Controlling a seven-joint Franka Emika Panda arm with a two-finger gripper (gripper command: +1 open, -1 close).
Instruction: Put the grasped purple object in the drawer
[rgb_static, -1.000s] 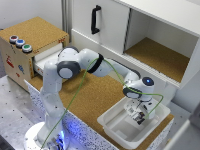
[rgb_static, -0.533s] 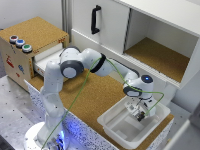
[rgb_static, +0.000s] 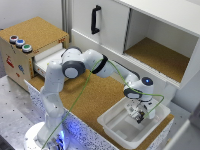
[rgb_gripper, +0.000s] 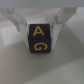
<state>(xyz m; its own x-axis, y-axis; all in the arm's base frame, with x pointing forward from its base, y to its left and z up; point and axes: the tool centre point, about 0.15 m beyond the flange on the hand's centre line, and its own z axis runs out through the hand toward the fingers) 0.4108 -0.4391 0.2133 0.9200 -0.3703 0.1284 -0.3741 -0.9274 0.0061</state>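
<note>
Gripper (rgb_static: 138, 117): found lower right of the exterior frame, pointed down over the white tray (rgb_static: 112, 121); fingers (rgb_gripper: 19, 24) closed onto the purple object, one against each opposite side face in the wrist view.
Purple object (rgb_gripper: 39, 39): held between the fingers, above the tray's pale floor; in the exterior view seen only as a small dark piece (rgb_static: 140, 118) at the fingertips.
Orientation: roughly cube-shaped in the wrist view, no clear long axis; two faces toward the wrist camera marked with yellow letters, A on one and G on the other, stacked one above the other, the A upright and the G on its side in that picture.
Drawer (rgb_static: 48, 59): upper left of the exterior frame, pulled out of the light-wood box (rgb_static: 20, 64), pale lining exposed; well apart from the gripper.
Buttons (rgb_static: 20, 44): three in a row on the cork top.
Cupboard (rgb_static: 107, 26): upper centre, black vertical handle (rgb_static: 94, 18), open compartment to its right in the frame.
</note>
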